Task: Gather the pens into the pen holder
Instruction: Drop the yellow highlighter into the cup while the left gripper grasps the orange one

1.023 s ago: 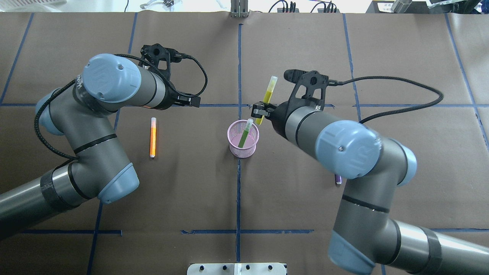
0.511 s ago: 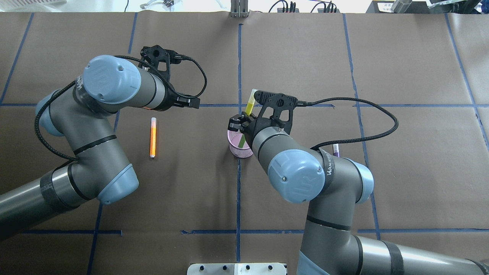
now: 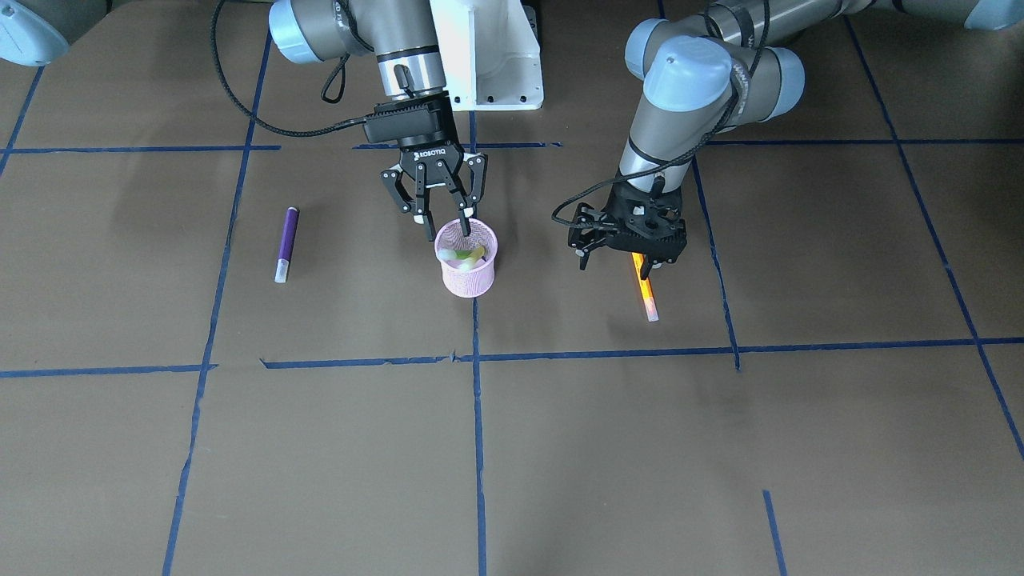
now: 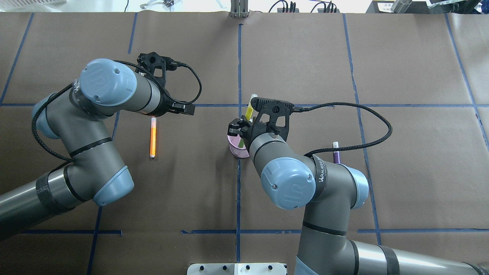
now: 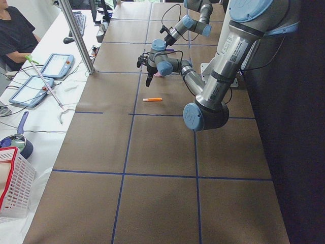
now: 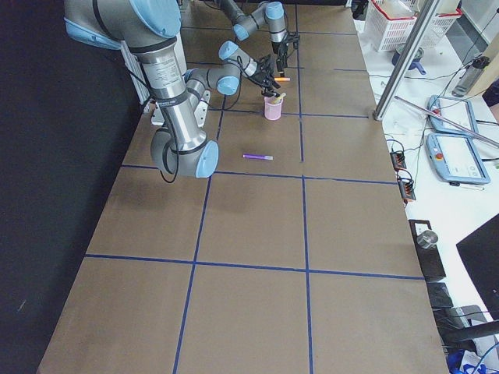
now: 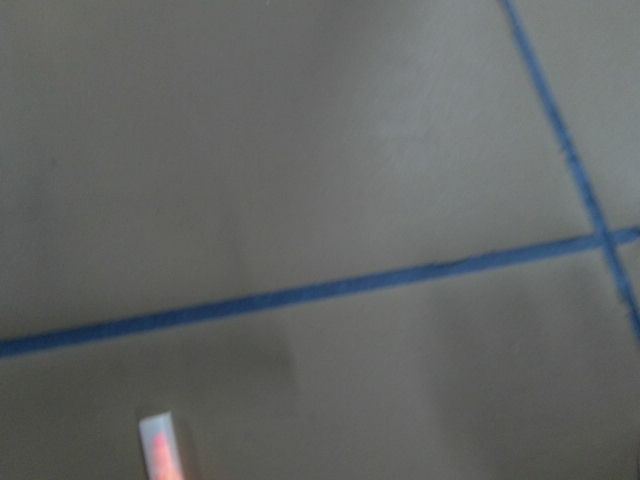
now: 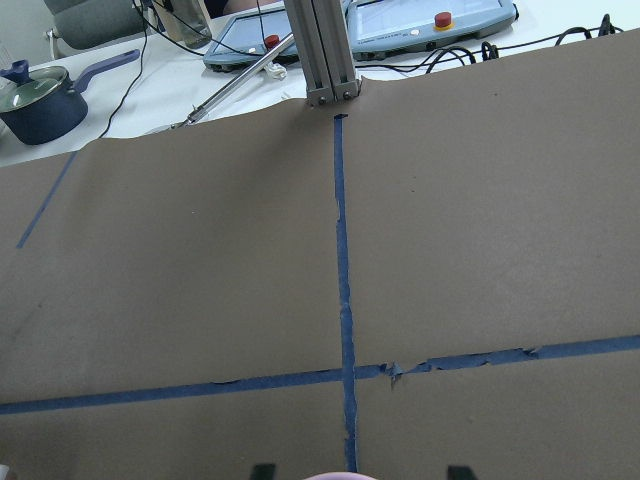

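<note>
brown blue-taped paper (image 3: pixel 336 448) is covering the surface (image 3: pixel 800 448), the round pink mesh pen holder (image 3: pixel 468 278) standing under the spread right end effector (image 3: pixel 442 224), orange pen (image 3: pixel 645 293) and purple pen (image 3: pixel 286 244) lying either side.

The right arm reaches over the pink pen holder (image 4: pixel 236 149), with the right gripper (image 4: pixel 237 128) above the rim and hiding most of it. A yellow-green pen (image 4: pixel 249 110) slants out beyond the wrist. The orange pen (image 4: pixel 153 138) lies on the counter (image 4: pixel 191 183), one end just beside the left wrist. The purple pen (image 4: pixel 336 154) shows from behind the right elbow.
</note>
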Motion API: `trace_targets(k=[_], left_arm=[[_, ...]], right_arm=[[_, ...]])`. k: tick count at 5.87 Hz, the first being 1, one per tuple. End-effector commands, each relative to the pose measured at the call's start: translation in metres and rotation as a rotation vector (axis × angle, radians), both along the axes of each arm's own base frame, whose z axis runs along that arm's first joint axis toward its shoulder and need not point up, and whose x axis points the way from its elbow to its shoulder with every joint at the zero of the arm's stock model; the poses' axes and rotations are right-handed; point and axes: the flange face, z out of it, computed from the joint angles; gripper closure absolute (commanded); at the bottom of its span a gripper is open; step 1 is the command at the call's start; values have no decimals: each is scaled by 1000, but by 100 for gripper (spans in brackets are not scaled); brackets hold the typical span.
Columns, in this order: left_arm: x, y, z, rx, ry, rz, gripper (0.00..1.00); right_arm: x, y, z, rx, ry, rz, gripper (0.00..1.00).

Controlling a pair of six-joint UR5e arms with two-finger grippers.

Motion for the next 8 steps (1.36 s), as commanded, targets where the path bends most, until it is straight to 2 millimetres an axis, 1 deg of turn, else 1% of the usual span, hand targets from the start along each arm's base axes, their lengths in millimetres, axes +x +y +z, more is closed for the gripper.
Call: trace_targets(k=[1,2,3,4,5,6,7,8], left_arm=[[-12,-5,23,-193,-55,65,9],[-15,-20,43,-277,-54,82,10],[-11,-28,59,-277,-76,112,10],[-3,-37,76,-278,-101,132,11],[5,-45,71,-281,-102,133,15],[13,-48,80,-289,-115,140,21],[17,-49,78,-299,-100,153,28],[22,-49,82,-296,-99,164,32]], right_arm=[[16,1,-12,16,-19,2,0],[22,2,-6,17,-14,0,0],[45,8,-2,13,-33,-16,0],[62,18,16,-16,-35,-69,0],[69,21,18,-27,-42,-99,0],[68,24,30,-57,-32,-142,0],[68,24,33,-61,-28,-147,0],[68,24,34,-63,-26,-146,0]])
